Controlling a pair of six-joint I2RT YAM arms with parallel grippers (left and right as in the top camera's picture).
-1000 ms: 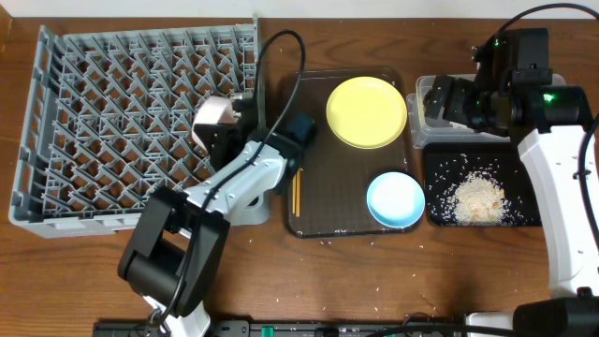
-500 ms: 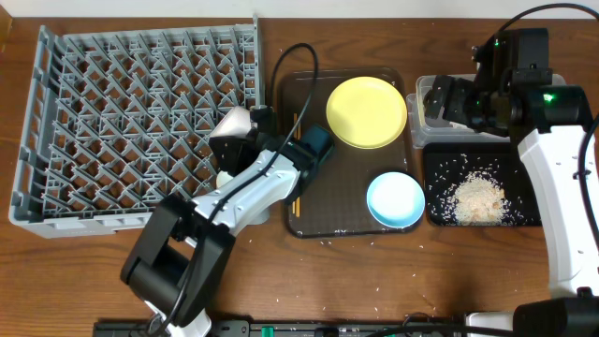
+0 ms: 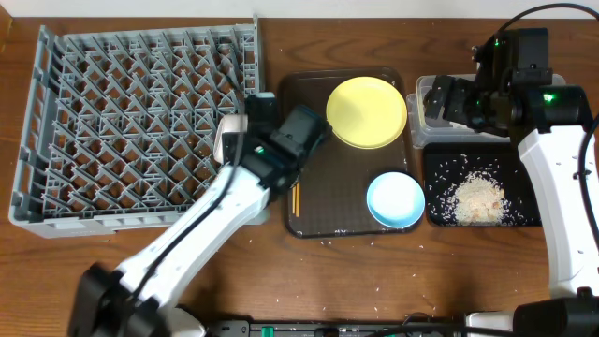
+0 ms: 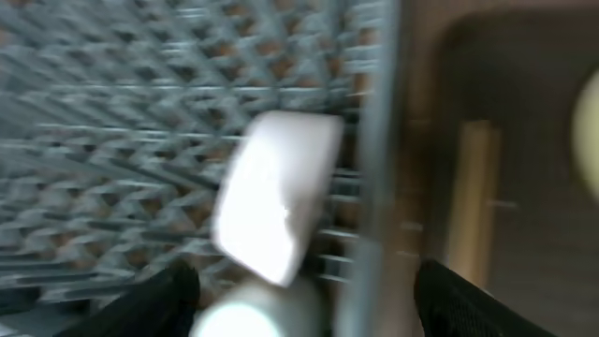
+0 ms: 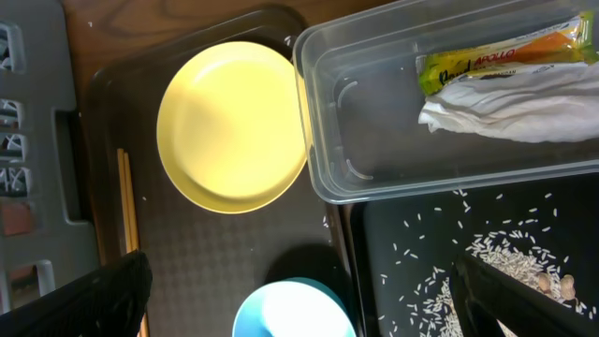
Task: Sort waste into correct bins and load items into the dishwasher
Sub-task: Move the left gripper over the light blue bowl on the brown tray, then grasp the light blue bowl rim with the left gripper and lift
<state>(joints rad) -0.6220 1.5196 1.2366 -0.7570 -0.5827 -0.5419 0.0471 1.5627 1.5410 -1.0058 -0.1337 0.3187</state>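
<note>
Holding left gripper [image 3: 236, 140] open and empty, just above right edge of grey dish rack [image 3: 94, 122]; hovering right gripper [image 3: 438, 101] with fingers wide apart, well right of that rack.

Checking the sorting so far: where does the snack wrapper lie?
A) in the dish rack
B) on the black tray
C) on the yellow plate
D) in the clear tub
D: the right wrist view shows the wrapper inside the clear tub, beside the napkin.
</note>
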